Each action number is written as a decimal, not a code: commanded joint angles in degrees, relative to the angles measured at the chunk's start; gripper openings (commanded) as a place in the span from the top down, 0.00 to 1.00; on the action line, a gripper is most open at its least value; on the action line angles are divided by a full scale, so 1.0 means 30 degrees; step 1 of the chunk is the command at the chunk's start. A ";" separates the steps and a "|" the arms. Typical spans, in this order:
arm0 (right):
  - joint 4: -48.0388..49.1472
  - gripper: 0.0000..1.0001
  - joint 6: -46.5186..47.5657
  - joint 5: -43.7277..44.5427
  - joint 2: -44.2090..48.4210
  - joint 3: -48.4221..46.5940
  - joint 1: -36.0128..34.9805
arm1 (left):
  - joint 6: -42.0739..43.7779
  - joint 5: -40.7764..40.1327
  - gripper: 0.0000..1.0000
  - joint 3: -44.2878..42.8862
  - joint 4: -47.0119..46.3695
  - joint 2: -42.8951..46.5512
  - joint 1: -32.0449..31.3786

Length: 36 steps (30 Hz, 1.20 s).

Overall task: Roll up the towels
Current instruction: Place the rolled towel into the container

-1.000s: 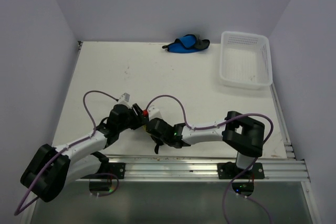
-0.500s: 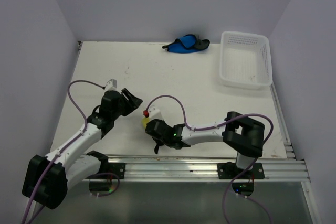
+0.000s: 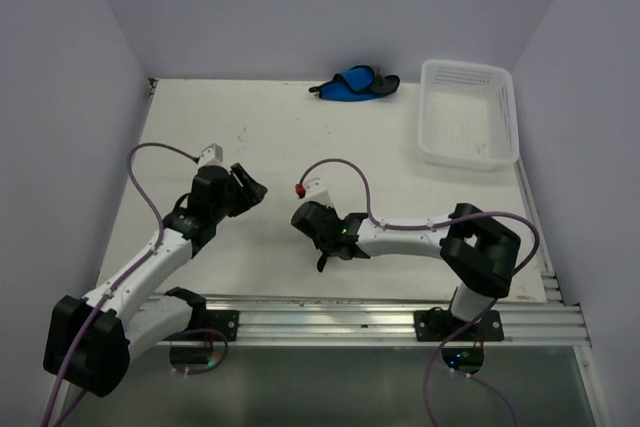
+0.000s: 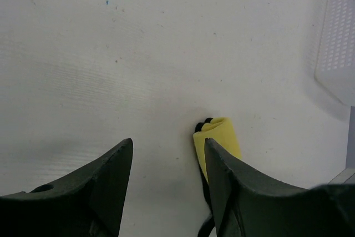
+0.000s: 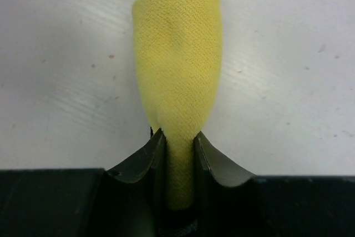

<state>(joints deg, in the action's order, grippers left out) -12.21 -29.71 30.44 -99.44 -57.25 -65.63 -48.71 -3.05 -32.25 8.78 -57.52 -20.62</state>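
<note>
Pinching one end of the yellow towel, the right end effector holds it as a snug, smooth roll near the middle of the surface. Left end effector is spread wide, gripping nothing, off to the roll's left. Blue towel sits bunched at the far edge, dark edging showing, near the basket.

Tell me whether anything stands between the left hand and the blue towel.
Nothing visible does. Only bare table lies between the open left hand and the blue towel at the far edge; the white basket sits off to the right.
</note>
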 commanded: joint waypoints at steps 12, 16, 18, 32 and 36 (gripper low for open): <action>-0.1116 1.00 0.3194 -0.1472 0.3145 -0.1040 0.6486 | 0.1616 -0.0243 0.40 -0.1700 0.0795 -0.0515 0.0223; -0.1380 1.00 0.4073 -0.2145 0.3292 -0.2357 0.8833 | 0.2346 -0.0302 0.40 -0.2403 0.1117 -0.0865 0.0253; -0.1556 1.00 0.4542 -0.2642 0.3351 -0.3528 1.0351 | 0.2757 -0.0215 0.40 -0.2901 0.1322 -0.1071 0.0282; -0.0536 1.00 0.4133 -0.4434 0.1155 -0.9274 1.7713 | 0.5425 -0.0127 0.35 -0.6652 0.1149 -0.3736 0.0341; 0.1395 1.00 0.4339 -0.3672 0.0307 -0.8955 1.8678 | 0.5747 0.0515 0.35 -0.6885 0.0766 -0.4789 0.0603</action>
<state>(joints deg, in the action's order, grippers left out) -14.33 -17.65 18.57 -96.16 -83.40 -11.05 -34.57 -3.05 -50.43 12.34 -69.91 -20.01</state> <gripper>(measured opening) 0.243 0.649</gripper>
